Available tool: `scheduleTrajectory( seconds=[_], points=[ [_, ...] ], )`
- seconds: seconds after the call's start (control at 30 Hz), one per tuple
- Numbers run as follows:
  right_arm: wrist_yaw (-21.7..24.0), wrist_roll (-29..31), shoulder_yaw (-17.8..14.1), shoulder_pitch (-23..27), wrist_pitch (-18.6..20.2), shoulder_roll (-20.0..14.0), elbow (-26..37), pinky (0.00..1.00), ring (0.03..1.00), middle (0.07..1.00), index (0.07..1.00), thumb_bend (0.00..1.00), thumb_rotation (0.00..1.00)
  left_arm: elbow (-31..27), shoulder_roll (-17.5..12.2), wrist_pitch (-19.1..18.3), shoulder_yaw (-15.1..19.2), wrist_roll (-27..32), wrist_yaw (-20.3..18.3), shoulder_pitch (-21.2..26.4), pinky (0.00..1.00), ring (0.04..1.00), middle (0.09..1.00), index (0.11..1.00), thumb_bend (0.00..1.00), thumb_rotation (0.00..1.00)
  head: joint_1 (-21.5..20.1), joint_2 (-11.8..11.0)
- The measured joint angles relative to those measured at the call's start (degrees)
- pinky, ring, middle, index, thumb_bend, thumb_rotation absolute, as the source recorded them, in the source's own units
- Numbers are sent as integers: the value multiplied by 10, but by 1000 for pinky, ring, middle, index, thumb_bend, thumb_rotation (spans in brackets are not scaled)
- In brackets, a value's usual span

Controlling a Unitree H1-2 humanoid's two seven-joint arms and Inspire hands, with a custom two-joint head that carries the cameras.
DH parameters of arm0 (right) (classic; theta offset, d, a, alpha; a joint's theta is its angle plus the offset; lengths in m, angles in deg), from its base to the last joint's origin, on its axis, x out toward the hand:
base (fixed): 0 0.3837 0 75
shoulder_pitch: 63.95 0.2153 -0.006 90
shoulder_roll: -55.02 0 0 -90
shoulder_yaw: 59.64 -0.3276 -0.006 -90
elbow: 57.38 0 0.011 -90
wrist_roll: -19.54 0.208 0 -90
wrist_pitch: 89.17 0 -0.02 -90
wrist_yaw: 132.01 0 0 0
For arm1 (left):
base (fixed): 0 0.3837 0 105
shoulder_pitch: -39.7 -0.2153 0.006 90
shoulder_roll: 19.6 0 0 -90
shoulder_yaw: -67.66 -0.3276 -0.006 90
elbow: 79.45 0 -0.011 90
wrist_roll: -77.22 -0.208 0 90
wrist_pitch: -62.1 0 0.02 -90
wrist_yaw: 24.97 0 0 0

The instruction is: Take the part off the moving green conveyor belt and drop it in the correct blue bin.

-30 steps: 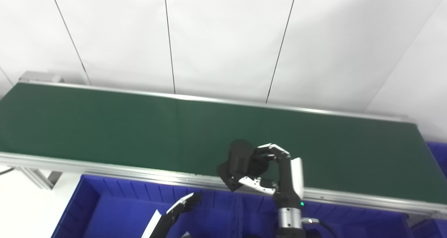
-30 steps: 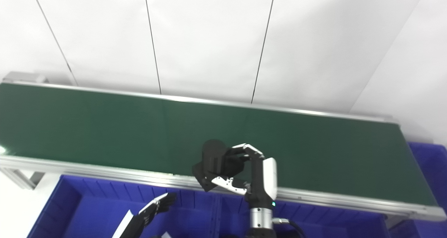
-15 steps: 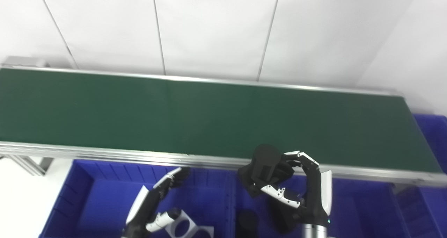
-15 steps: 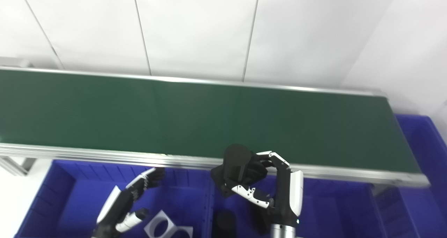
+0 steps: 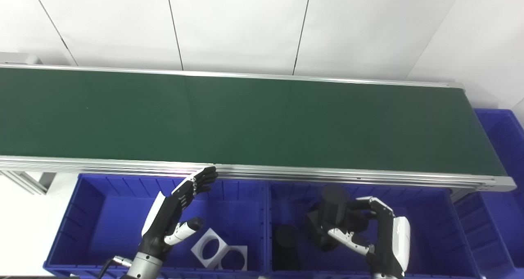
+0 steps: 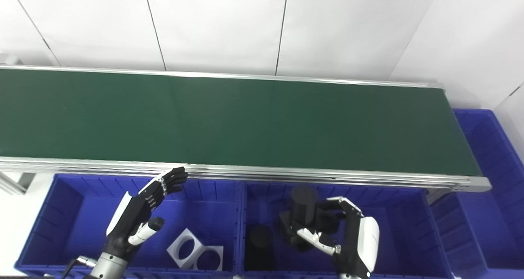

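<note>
Black part (image 5: 333,213) half-hidden by right robot hand (image 5: 368,234)

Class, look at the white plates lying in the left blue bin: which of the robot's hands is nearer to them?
Left. The left hand hovers open just left of the white plates, over the same bin. The right hand holds a black part over the neighbouring bin.

My view is bright and evenly lit from overhead; the white panelled wall (image 5: 245,21) is nearly washed out. The aluminium belt rail (image 5: 286,173) glints with a pinkish sheen toward 7 o'clock. Shadows are soft; the black cylindrical part (image 5: 333,207) loses detail. Focus is slightly soft.
</note>
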Motion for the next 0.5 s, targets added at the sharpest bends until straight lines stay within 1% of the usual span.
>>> scheduleTrajectory(
  seconds=[0.03, 0.07, 0.1, 0.13, 0.17, 0.2, 0.23, 0.27, 0.3, 0.37, 0.5],
  points=[
    [2, -9, 2, 3, 7, -5, -7, 576, 596, 539, 459, 517, 0, 0, 3, 0, 5, 1, -7, -1, 808, 838, 831, 837, 774, 816, 2, 2],
    [5, -19, 6, 7, 17, -9, -10, 592, 639, 540, 463, 520, 0, 0, 6, 0, 10, 2, -12, -2, 809, 838, 831, 837, 773, 813, 2, 2],
    [7, -32, 11, 11, 29, -13, -13, 639, 695, 631, 479, 518, 64, 0, 8, 0, 15, 2, -18, -2, 808, 837, 831, 838, 768, 813, 3, 1],
    [14, -42, 16, 16, 44, -16, -15, 663, 724, 678, 488, 517, 98, 0, 11, 0, 19, 2, -24, -3, 808, 837, 831, 838, 766, 813, 3, 2],
    [26, -49, 22, 20, 58, -20, -16, 786, 834, 812, 713, 651, 202, 0, 13, 0, 24, 2, -30, -3, 803, 833, 830, 837, 767, 811, 2, 2],
    [48, -56, 32, 26, 78, -27, -14, 828, 872, 857, 790, 696, 238, 0, 14, 0, 28, 2, -36, -4, 802, 832, 829, 836, 767, 811, 2, 2],
    [71, -63, 45, 32, 96, -34, -14, 907, 923, 906, 855, 753, 339, 0, 15, 0, 33, 2, -41, -5, 803, 833, 830, 837, 771, 811, 3, 1],
    [97, -75, 60, 37, 112, -45, -15, 959, 959, 943, 898, 798, 413, 0, 16, 0, 37, 2, -46, -6, 804, 833, 830, 837, 775, 812, 4, 1],
    [110, -84, 72, 40, 124, -53, -15, 979, 979, 966, 915, 831, 455, 0, 18, 0, 41, 2, -51, -6, 804, 832, 829, 836, 779, 810, 4, 1],
    [123, -97, 83, 43, 136, -62, -16, 997, 997, 993, 936, 867, 496, 0, 22, 0, 48, 2, -60, -8, 805, 833, 831, 840, 769, 805, 6, 1],
    [118, -100, 89, 42, 149, -62, -16, 1000, 1000, 1000, 958, 894, 499, 0, 33, 0, 64, 7, -80, -13, 805, 834, 832, 843, 764, 804, 8, -1]
  ],
)
